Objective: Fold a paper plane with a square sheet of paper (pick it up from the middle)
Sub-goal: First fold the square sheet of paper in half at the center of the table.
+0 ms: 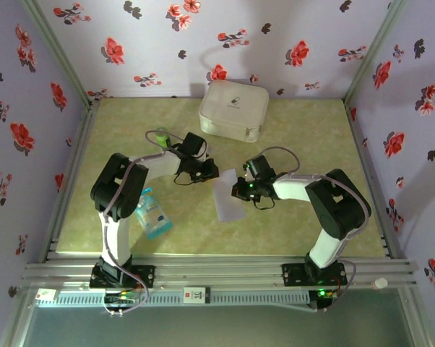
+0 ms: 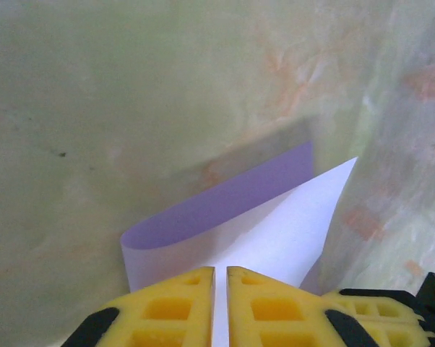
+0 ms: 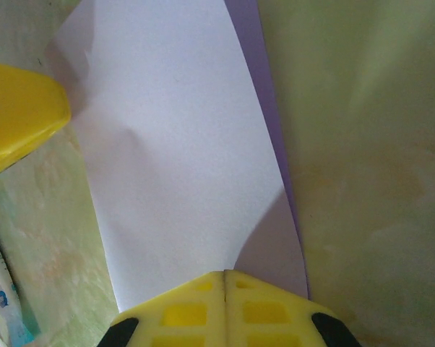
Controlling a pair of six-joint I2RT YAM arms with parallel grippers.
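The square sheet of paper (image 1: 228,202) lies between my two grippers at the table's middle, white on one face and pale lavender on the other. In the left wrist view the square sheet of paper (image 2: 275,224) curls up from the table into my left gripper (image 2: 220,271), which is slightly open at its edge. From above, the left gripper (image 1: 216,173) sits at the sheet's far corner. My right gripper (image 1: 238,190) is at the sheet's right side. In the right wrist view the sheet (image 3: 174,144) runs into the right gripper (image 3: 225,275), shut on it. A left finger (image 3: 19,116) shows there too.
A white case (image 1: 233,108) stands at the back of the table. A blue-and-white plastic packet (image 1: 152,213) lies by the left arm's base. A small green object (image 1: 160,136) sits behind the left arm. Floral walls enclose three sides, and a metal rail (image 1: 203,271) runs along the front.
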